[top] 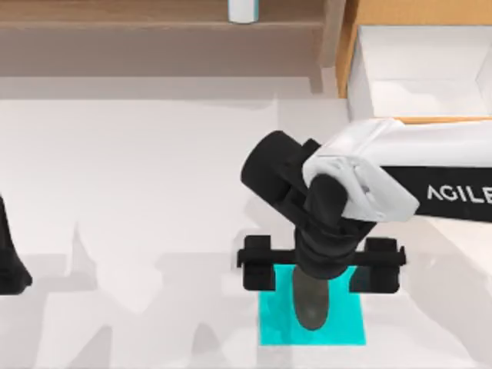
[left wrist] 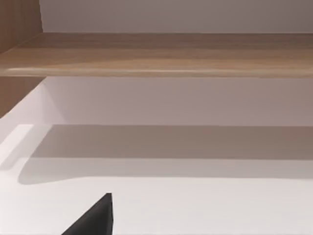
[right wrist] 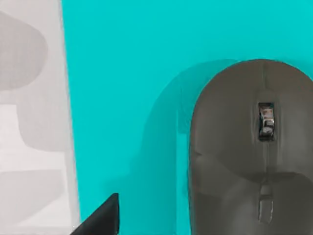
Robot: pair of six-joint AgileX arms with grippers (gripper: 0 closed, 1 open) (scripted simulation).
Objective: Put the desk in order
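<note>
Illumination is bright and even across the white desk (top: 138,184), with no glare or blown highlights on any surface. Shadows are soft-edged and pale grey: overlapping patches spread over the tabletop below and left of the right arm (top: 400,181), a broad band lies under the wooden shelf (left wrist: 156,54) in the left wrist view, and a darker tint borders the mouse (right wrist: 249,152) on the cyan mat (right wrist: 122,73). Edges look slightly soft in all three views, and straight lines stay straight out to the borders.
</note>
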